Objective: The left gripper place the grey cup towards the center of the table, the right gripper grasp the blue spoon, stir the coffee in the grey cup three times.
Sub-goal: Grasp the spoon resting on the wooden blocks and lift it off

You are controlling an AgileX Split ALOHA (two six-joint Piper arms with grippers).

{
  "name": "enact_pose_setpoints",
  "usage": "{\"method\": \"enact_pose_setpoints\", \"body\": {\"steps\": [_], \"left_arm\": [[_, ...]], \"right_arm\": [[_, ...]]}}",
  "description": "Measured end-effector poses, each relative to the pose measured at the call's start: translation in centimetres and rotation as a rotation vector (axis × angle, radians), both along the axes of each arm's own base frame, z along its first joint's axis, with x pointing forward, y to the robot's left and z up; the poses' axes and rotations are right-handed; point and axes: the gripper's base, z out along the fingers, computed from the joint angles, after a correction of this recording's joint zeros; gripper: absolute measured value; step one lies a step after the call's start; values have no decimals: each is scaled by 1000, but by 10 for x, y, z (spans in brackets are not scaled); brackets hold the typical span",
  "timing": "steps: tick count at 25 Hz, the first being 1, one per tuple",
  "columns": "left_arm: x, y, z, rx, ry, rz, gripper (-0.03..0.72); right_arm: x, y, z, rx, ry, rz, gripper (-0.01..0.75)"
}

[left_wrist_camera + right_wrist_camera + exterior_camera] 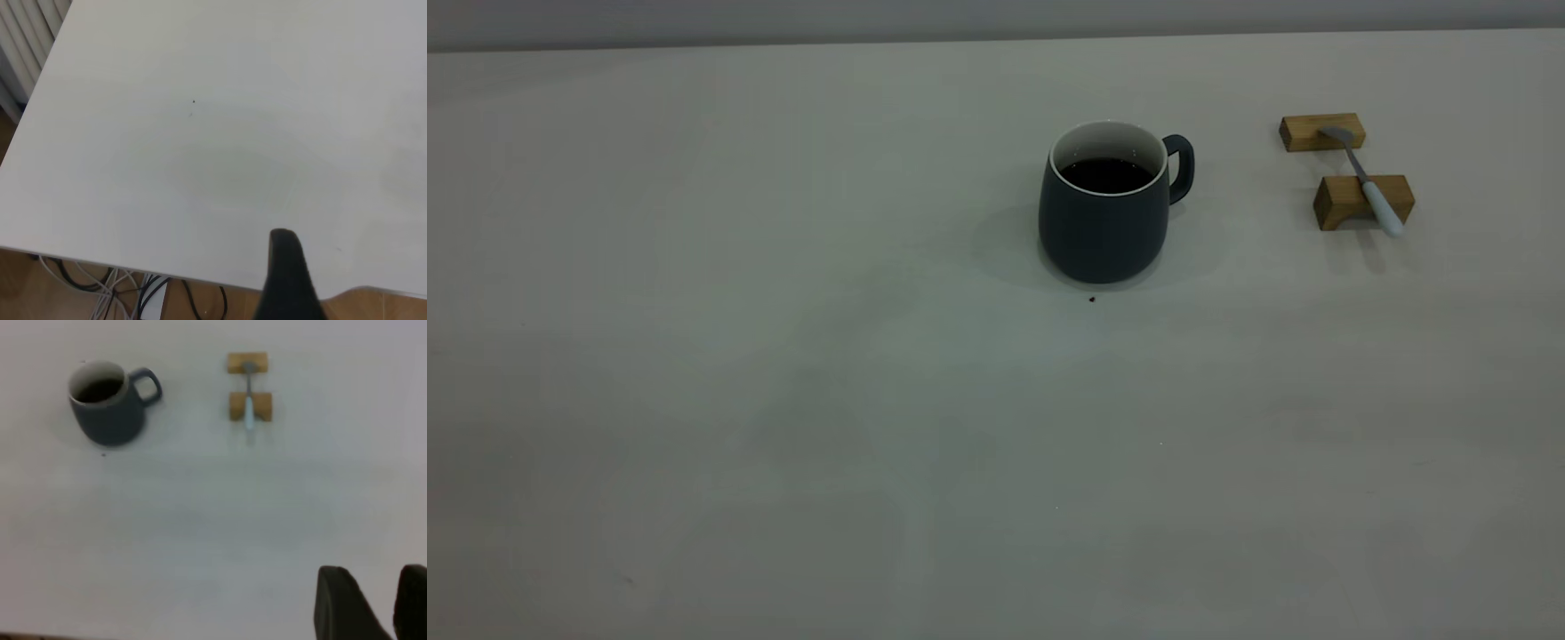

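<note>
One grey cup (1107, 222) stands on the one table (783, 400), holding one pool of coffee (1107, 174). One blue spoon (1369, 182) lies across two wooden blocks (1321, 132), both well ahead of the right gripper's (380, 603) two parted fingers.

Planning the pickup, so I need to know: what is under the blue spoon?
Two wooden blocks hold the blue spoon above the table. Their tops beneath it are covered.

Left gripper (288, 280) cut off at frame edge, one finger showing, second unseen
</note>
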Motion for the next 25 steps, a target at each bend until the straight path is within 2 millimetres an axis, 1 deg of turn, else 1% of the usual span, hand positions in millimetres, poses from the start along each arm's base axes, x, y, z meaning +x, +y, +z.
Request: {"method": "enact_pose_setpoints", "body": {"steps": [3, 5, 10, 12, 14, 17, 18, 20, 25], "left_arm": [[0, 0, 0, 0, -1, 0, 585], [0, 0, 0, 0, -1, 0, 585], [0, 0, 0, 0, -1, 0, 585], [0, 0, 0, 0, -1, 0, 585], [0, 0, 0, 0, -1, 0, 585], [0, 0, 0, 0, -1, 0, 585], [0, 0, 0, 0, -1, 0, 585], [0, 0, 0, 0, -1, 0, 585], [0, 0, 0, 1, -1, -1, 585]], "right_arm": [[10, 4, 12, 43, -13, 20, 265], [26, 6, 17, 58, 22, 21, 303], [75, 9, 33, 47, 76, 36, 449], [99, 11, 38, 39, 114, 54, 492], [123, 14, 41, 36, 166, 73, 515], [162, 18, 34, 49, 286, 85, 523], [176, 19, 28, 44, 329, 94, 524], [201, 21, 14, 38, 412, 112, 524], [254, 28, -20, 50, 534, 163, 524]]}}
